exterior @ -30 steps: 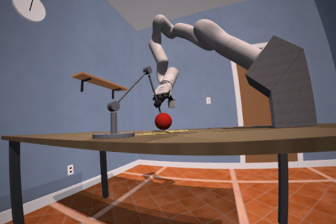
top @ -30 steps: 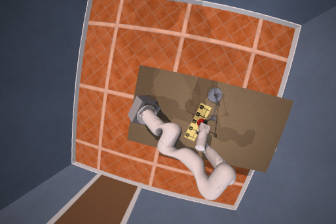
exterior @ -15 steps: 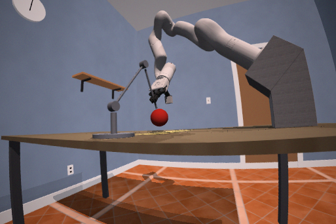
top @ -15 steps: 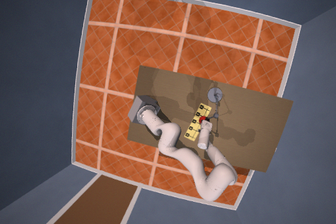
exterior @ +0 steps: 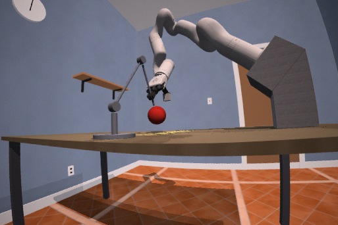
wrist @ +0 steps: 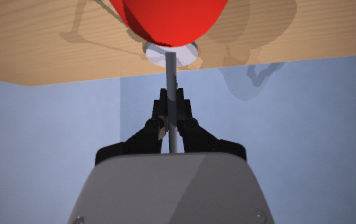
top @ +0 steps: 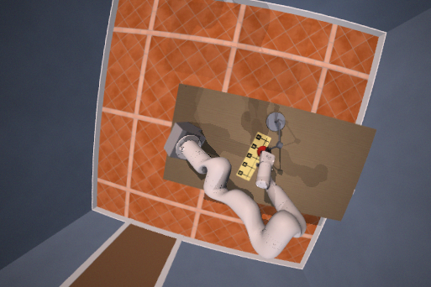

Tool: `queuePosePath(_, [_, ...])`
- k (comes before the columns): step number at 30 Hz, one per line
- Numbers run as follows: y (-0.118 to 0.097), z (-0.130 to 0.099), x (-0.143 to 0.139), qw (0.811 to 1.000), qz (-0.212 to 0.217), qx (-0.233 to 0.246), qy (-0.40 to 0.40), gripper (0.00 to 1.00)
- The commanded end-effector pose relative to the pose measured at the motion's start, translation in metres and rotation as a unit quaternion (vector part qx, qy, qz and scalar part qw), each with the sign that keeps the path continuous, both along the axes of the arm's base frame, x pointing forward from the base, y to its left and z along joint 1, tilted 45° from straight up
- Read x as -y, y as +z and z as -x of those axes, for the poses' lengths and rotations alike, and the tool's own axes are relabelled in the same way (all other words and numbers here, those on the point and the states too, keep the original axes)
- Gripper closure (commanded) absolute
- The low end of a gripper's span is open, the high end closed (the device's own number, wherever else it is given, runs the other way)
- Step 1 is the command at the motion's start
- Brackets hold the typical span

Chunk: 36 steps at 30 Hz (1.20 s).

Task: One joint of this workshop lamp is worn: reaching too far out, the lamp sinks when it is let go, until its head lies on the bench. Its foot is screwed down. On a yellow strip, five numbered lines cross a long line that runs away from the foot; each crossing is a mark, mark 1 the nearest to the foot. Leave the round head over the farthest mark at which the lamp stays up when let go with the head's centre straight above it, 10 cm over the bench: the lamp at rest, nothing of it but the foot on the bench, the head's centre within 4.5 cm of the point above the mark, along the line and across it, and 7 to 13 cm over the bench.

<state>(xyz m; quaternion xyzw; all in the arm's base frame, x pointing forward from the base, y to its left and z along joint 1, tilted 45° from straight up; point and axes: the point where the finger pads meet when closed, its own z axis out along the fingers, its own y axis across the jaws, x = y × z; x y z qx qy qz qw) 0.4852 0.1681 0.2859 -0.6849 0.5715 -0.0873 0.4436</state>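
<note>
The lamp's round red head (top: 261, 148) (exterior: 157, 115) (wrist: 167, 20) hangs clear above the bench, with nothing touching the bench under it. My gripper (exterior: 152, 96) (wrist: 172, 97) is shut on the thin grey rod (wrist: 171, 72) just above the head. The lamp's foot (top: 275, 121) (exterior: 114, 135) sits on the bench, its two arms folded up to a high elbow joint (exterior: 141, 59). In the overhead view the head is by the right edge of the yellow strip (top: 247, 167) (exterior: 163, 132), near the second and third lines from the foot. I cannot tell the exact mark.
The robot's grey pedestal (top: 176, 138) (exterior: 285, 89) stands on the bench (top: 343, 168) (exterior: 219, 145) at the side away from the lamp. A wooden shelf (exterior: 99, 81) is on the wall behind the lamp.
</note>
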Motion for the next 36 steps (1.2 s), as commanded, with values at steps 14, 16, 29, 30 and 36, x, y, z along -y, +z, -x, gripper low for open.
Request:
queuePosePath(14, [0.0020, 0.0002, -0.0035, 1.000, 0.000, 0.001, 0.000, 0.00])
queuePosePath(16, [0.0020, 0.0002, -0.0034, 1.000, 0.000, 0.001, 0.000, 0.00])
queuePosePath(29, [0.0019, 0.0001, -0.0031, 1.000, 0.000, 0.001, 0.000, 0.00])
queuePosePath(30, [0.0019, 0.0001, -0.0031, 1.000, 0.000, 0.001, 0.000, 0.00])
queuePosePath(36, [0.0019, 0.0001, -0.0032, 1.000, 0.000, 0.001, 0.000, 0.00])
